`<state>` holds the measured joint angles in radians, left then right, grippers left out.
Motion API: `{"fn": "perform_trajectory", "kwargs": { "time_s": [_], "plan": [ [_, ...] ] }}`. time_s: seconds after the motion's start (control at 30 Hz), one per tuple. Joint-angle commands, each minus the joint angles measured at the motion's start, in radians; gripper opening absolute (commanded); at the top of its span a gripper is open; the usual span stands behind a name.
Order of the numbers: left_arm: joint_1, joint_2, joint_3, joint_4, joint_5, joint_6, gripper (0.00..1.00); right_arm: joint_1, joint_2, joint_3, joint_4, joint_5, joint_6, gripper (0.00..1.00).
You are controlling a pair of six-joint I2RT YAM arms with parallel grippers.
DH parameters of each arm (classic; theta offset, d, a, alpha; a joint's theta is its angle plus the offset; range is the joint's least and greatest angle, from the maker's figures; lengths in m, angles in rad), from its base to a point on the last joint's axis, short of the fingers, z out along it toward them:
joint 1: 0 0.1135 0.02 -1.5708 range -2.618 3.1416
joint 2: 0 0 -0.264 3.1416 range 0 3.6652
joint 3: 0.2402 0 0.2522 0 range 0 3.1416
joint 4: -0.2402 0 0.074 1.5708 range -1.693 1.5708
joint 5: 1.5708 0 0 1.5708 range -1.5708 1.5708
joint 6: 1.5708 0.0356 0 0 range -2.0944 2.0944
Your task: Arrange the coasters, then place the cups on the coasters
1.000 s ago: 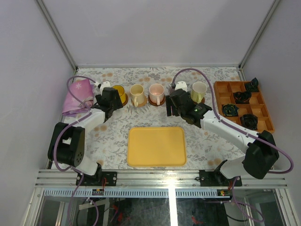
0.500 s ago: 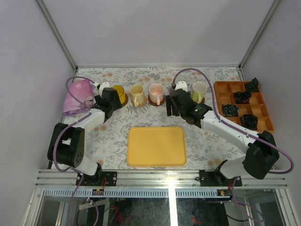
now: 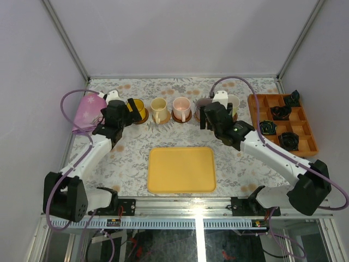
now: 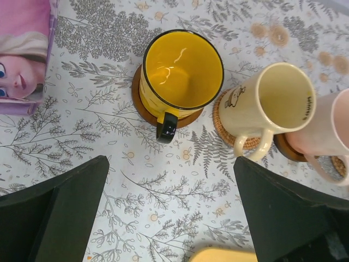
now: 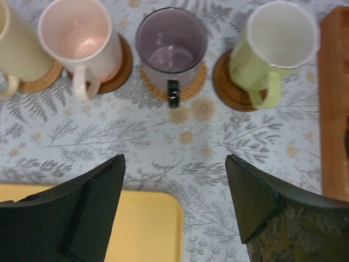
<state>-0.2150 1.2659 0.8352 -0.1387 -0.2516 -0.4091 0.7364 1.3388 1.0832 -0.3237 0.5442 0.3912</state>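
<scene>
Cups (image 3: 181,107) stand in a row along the far side of the table (image 3: 131,158), each on one of the coasters (image 5: 123,61): yellow cup (image 4: 182,68), cream cup (image 4: 272,106), pink cup (image 5: 82,33), purple cup (image 5: 170,41), pale green cup (image 5: 278,35), left to right. My left gripper (image 4: 170,161) and right gripper (image 5: 174,158) both hang on the near side of the row, fingers spread wide, nothing between them. The job looks finished to me, so the step is backing off: I should rise and draw toward myself, since the handles point my way and a finger could snag one. Free tabletop lies between the row and the yellow tray (image 3: 181,169); the orange box (image 3: 262,102) sits just right of the pale green cup, a pink pouch (image 3: 87,112) left of the yellow cup.
</scene>
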Motion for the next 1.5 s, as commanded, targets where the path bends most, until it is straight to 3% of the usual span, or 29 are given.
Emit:
{"fn": "perform_trajectory", "kwargs": {
  "time_s": [0.0,0.2,0.33,0.53,0.77,1.47],
  "plan": [
    [0.007,-0.081,0.03,-0.093,0.013,-0.05,1.0,-0.073,-0.084,-0.023,0.009,0.14,0.003,0.84],
    [0.008,-0.187,0.09,-0.215,-0.086,-0.077,1.0,-0.2,-0.201,-0.088,0.009,0.229,0.017,1.0],
    [0.008,-0.257,0.134,-0.272,-0.14,-0.065,1.0,-0.274,-0.292,-0.135,-0.002,0.284,0.04,0.99],
    [0.008,-0.327,0.174,-0.345,-0.236,-0.044,1.0,-0.288,-0.416,-0.181,-0.02,0.423,0.049,0.99],
    [0.009,-0.485,0.109,-0.331,-0.305,-0.016,1.0,-0.287,-0.533,-0.244,-0.014,0.483,0.052,1.0],
    [0.009,-0.536,0.1,-0.42,-0.386,-0.083,1.0,-0.288,-0.452,-0.236,-0.029,0.441,0.049,0.99]
  ]
}}
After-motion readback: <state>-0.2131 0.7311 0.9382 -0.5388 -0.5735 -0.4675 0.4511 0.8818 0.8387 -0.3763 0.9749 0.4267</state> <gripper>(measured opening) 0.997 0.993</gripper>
